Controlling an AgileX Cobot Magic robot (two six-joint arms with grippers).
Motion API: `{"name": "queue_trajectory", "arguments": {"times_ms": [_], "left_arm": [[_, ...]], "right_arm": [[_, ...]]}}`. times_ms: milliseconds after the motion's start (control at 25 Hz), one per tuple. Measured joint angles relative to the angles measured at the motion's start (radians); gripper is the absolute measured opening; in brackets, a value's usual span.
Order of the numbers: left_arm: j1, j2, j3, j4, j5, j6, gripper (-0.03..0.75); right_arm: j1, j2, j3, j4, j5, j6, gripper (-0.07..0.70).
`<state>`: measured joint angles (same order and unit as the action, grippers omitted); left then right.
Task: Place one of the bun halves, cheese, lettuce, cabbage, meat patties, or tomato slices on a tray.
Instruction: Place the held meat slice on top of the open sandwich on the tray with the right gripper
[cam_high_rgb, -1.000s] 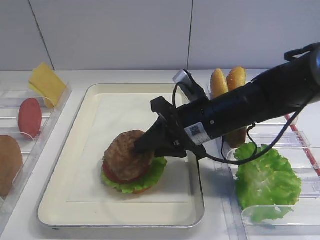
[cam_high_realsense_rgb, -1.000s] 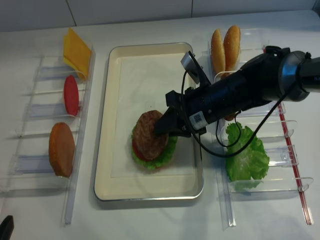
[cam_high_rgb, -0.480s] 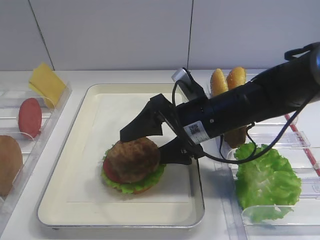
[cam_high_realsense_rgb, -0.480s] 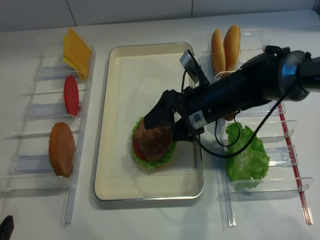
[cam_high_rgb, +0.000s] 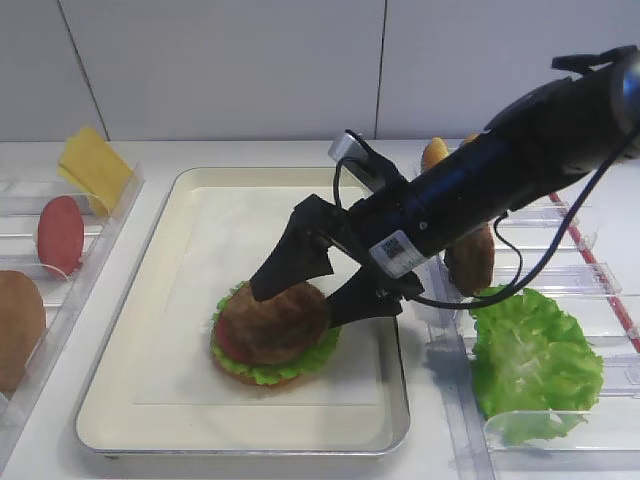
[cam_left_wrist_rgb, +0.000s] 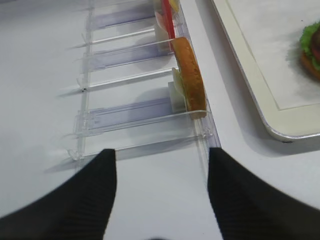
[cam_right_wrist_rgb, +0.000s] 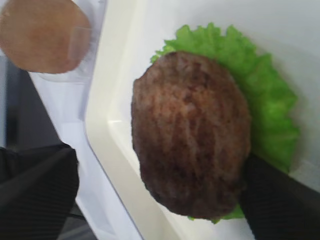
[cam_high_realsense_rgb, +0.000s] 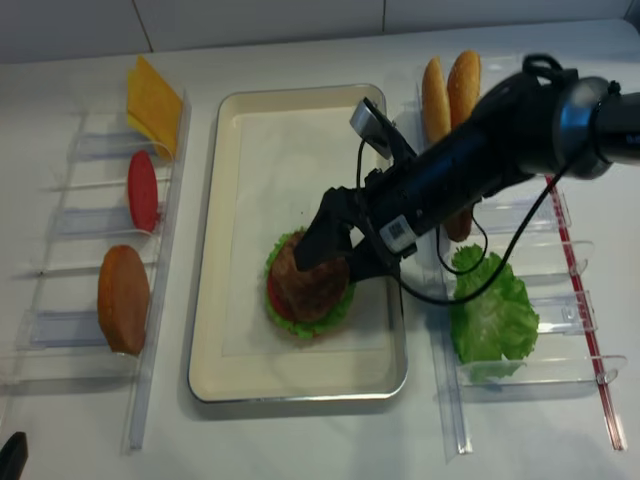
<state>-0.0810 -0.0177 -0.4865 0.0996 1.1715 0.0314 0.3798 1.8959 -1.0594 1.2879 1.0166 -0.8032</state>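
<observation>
A stack lies on the tray (cam_high_rgb: 150, 300) (cam_high_realsense_rgb: 240, 180): frilly lettuce (cam_high_rgb: 290, 368) (cam_right_wrist_rgb: 260, 85) on a bottom bun, a tomato slice (cam_high_rgb: 225, 340) over it and a dark-brown meat patty (cam_high_rgb: 275, 322) (cam_right_wrist_rgb: 192, 130) (cam_high_realsense_rgb: 305, 285) on top. My right gripper (cam_high_rgb: 300, 300) (cam_high_realsense_rgb: 330, 268) (cam_right_wrist_rgb: 157, 165) hangs just above the patty, open, one finger on each side and neither holding it. In the left wrist view my left gripper (cam_left_wrist_rgb: 161, 160) is open and empty over bare table, near a bun half (cam_left_wrist_rgb: 190, 75) standing in a clear bin.
Clear bins on the left hold the cheese (cam_high_rgb: 92, 165), a tomato slice (cam_high_rgb: 60, 235) and a bun half (cam_high_rgb: 15, 330). Bins on the right hold two bun halves (cam_high_realsense_rgb: 450, 85), another patty (cam_high_rgb: 470, 260) and loose lettuce (cam_high_rgb: 530, 360). The right arm crosses the tray's right rim.
My right gripper was shut on the patty a second ago; it has opened wide, leaving the patty on the stack.
</observation>
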Motion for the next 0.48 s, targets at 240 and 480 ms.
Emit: {"name": "queue_trajectory", "arguments": {"times_ms": [240,480], "left_arm": [[0.0,0.0,0.0,0.0,0.0,0.0,0.396],[0.0,0.0,0.0,0.0,0.0,0.0,0.396]], "right_arm": [[0.0,0.0,-0.085,-0.19,-0.007,0.117,0.634],[0.0,0.0,-0.169,-0.316,0.029,0.214,0.633]]}}
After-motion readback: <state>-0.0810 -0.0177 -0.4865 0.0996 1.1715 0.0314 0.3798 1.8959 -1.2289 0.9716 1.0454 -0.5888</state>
